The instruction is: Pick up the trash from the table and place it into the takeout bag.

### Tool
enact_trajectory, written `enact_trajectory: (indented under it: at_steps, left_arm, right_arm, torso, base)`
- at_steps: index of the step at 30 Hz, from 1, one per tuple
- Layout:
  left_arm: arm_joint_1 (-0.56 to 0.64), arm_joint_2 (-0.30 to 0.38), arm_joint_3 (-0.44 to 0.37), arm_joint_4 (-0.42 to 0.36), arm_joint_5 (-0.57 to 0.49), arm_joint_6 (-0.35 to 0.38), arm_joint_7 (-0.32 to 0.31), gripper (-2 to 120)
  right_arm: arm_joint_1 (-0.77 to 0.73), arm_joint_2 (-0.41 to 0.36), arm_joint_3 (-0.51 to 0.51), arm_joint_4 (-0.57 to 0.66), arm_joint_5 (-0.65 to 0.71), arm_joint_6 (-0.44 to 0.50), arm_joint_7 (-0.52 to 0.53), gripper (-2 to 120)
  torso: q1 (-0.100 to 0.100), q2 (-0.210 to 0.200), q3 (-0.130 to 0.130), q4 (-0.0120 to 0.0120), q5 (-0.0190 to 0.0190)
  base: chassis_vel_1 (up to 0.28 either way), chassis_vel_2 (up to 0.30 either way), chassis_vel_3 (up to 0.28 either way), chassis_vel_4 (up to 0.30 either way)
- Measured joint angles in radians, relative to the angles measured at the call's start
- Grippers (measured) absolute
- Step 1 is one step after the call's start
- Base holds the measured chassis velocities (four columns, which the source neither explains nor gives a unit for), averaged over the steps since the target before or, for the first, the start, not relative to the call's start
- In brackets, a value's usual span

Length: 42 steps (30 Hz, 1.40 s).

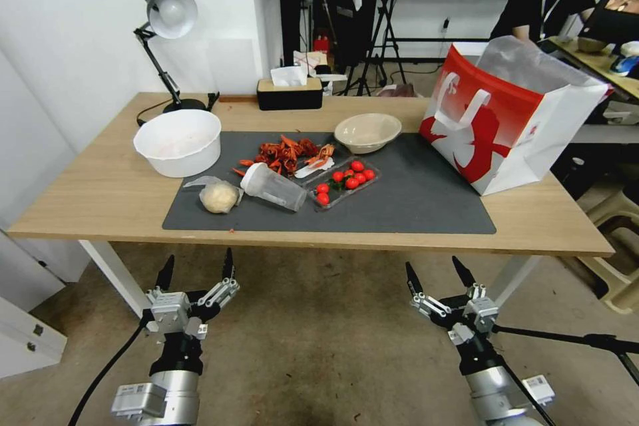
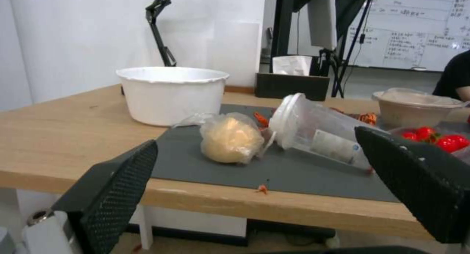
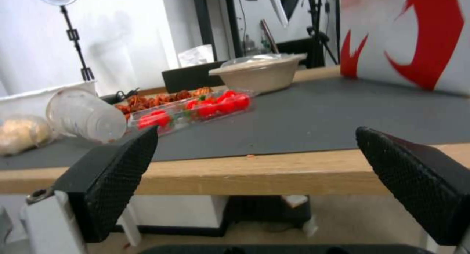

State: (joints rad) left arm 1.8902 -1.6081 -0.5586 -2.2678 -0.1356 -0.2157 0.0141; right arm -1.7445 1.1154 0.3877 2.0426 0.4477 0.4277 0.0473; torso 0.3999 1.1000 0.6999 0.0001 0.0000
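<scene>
The clear lidded plastic cup (image 1: 273, 187) is seen on its side on the dark grey mat (image 1: 413, 206), beside the bagged beige lump (image 1: 219, 197) — thin, light, probably slippery and easily crushed, best taken across its ribbed body. The takeout bag (image 1: 506, 121) stands at the table's (image 1: 86, 200) right end. Left gripper (image 1: 196, 267) and right gripper (image 1: 436, 275) are held spread wide in front of the table edge — nothing gripped.

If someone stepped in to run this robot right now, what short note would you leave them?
Left pincer: open, empty, held level in front of the table's near edge.
Right pincer: open, empty, likewise in front of the edge.
On the grey mat: bagged beige lump, clear lidded plastic cup lying on its side, red shell scraps, tray of cherry tomatoes, lidded beige bowl.
Takeout bag: upright at the mat's right end, mouth open.
Done: nothing grasped yet.
Left: all trash on the mat.
</scene>
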Motion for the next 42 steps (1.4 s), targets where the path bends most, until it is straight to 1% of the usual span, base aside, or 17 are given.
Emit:
enact_trajectory:
  at_steps: [2, 5, 6, 8, 10, 11, 14, 15, 18, 19, 22, 23, 27, 31, 35, 39, 42]
  left_arm:
    - [0.001, 0.000, -0.001, -0.001, -0.001, 0.000, 0.000, 100]
    - [0.002, 0.000, -0.002, -0.004, -0.001, -0.001, 0.001, 100]
    - [0.002, 0.000, -0.002, -0.004, -0.001, -0.001, 0.001, 100]
    - [0.002, 0.000, -0.002, -0.004, -0.001, -0.001, 0.004, 100]
    - [0.000, 0.000, 0.004, -0.001, 0.001, -0.001, 0.005, 100]
    - [0.000, 0.000, 0.004, -0.001, 0.001, -0.001, 0.005, 100]
    - [-0.003, 0.000, 0.020, 0.003, 0.007, 0.000, 0.006, 100]
    - [-0.003, 0.000, 0.020, 0.003, 0.007, 0.000, 0.006, 100]
    - [-0.020, 0.000, 0.033, 0.016, 0.009, 0.010, 0.006, 100]
    - [-0.020, 0.000, 0.033, 0.016, 0.009, 0.010, 0.006, 100]
    - [-0.037, 0.000, 0.046, 0.036, 0.007, 0.020, 0.007, 100]
    - [-0.037, 0.000, 0.046, 0.036, 0.007, 0.020, 0.007, 100]
    - [-0.035, 0.000, 0.045, 0.040, -0.002, 0.019, 0.008, 100]
    - [-0.031, 0.000, 0.036, 0.040, -0.006, 0.016, 0.008, 100]
    - [-0.030, 0.000, 0.032, 0.039, -0.007, 0.015, 0.008, 100]
    - [-0.030, 0.000, 0.031, 0.039, -0.007, 0.015, 0.008, 100]
    - [-0.030, 0.000, 0.024, 0.039, -0.008, 0.013, 0.008, 100]
  right_arm:
    - [0.006, 0.003, -0.008, 0.008, 0.017, -0.019, 0.006, 100]
    - [0.057, 0.008, -0.028, 0.041, 0.084, -0.123, 0.044, 100]
    - [0.057, 0.008, -0.028, 0.041, 0.084, -0.123, 0.044, 100]
    - [0.141, 0.017, -0.041, 0.060, 0.137, -0.208, 0.088, 100]
    - [0.215, 0.037, -0.051, 0.062, 0.186, -0.256, 0.110, 100]
    - [0.215, 0.037, -0.051, 0.062, 0.186, -0.256, 0.110, 100]
    - [0.315, 0.060, -0.059, 0.058, 0.287, -0.327, 0.139, 100]
    - [0.315, 0.060, -0.059, 0.058, 0.287, -0.327, 0.139, 100]
    - [0.418, 0.078, -0.052, 0.054, 0.430, -0.439, 0.199, 100]
    - [0.418, 0.078, -0.052, 0.054, 0.430, -0.439, 0.199, 100]
    - [0.503, 0.098, -0.046, 0.027, 0.529, -0.505, 0.249, 100]
    - [0.503, 0.098, -0.046, 0.027, 0.529, -0.505, 0.249, 100]
    - [0.645, 0.116, -0.053, -0.044, 0.647, -0.547, 0.324, 100]
    - [0.721, 0.121, -0.058, -0.085, 0.711, -0.573, 0.363, 100]
    - [0.871, 0.128, -0.072, -0.203, 0.873, -0.625, 0.425, 100]
    - [0.932, 0.136, -0.075, -0.257, 0.920, -0.642, 0.444, 100]
    - [1.028, 0.153, -0.080, -0.346, 0.982, -0.670, 0.470, 100]
  torso:
    - [0.000, 0.000, 0.000, -0.0001, 0.0000]
    - [0.000, 0.000, 0.000, -0.0002, 0.0002]
    - [0.000, 0.000, 0.000, -0.0002, 0.0002]
    - [0.000, 0.000, 0.000, 0.0000, 0.0000]
    - [0.000, 0.000, 0.000, 0.0001, 0.0004]
    - [0.000, 0.000, 0.000, 0.0001, 0.0004]
    - [0.000, 0.000, 0.000, 0.0000, -0.0001]
    - [0.000, 0.000, 0.000, 0.0000, -0.0001]
    - [0.000, 0.000, 0.000, 0.0000, -0.0002]
    - [0.000, 0.000, 0.000, 0.0000, -0.0002]
    - [0.000, 0.000, 0.000, -0.0001, 0.0002]
    - [0.000, 0.000, 0.000, -0.0001, 0.0002]
    - [0.000, 0.000, 0.000, -0.0001, 0.0002]
    - [0.000, 0.000, 0.000, 0.0001, 0.0000]
    - [0.000, 0.000, 0.000, -0.0001, 0.0002]
    - [0.000, 0.000, 0.000, 0.0000, 0.0000]
    - [0.000, 0.000, 0.000, -0.0001, 0.0000]
  base:
    - [0.000, 0.000, 0.000, 0.000]
    - [0.000, 0.000, 0.000, 0.000]
    - [0.000, 0.000, 0.000, 0.000]
    - [0.000, 0.000, 0.000, 0.000]
    - [0.000, 0.000, 0.000, 0.000]
    - [0.000, 0.000, 0.000, 0.000]
    - [0.000, 0.000, 0.000, 0.000]
    - [0.000, 0.000, 0.000, 0.000]
    - [0.000, 0.000, 0.000, 0.000]
    - [0.000, 0.000, 0.000, 0.000]
    - [0.000, 0.000, 0.000, 0.000]
    - [0.000, 0.000, 0.000, 0.000]
    - [0.000, 0.000, 0.000, 0.000]
    - [0.000, 0.000, 0.000, 0.000]
    - [0.000, 0.000, 0.000, 0.000]
    - [0.000, 0.000, 0.000, 0.000]
    - [0.000, 0.000, 0.000, 0.000]
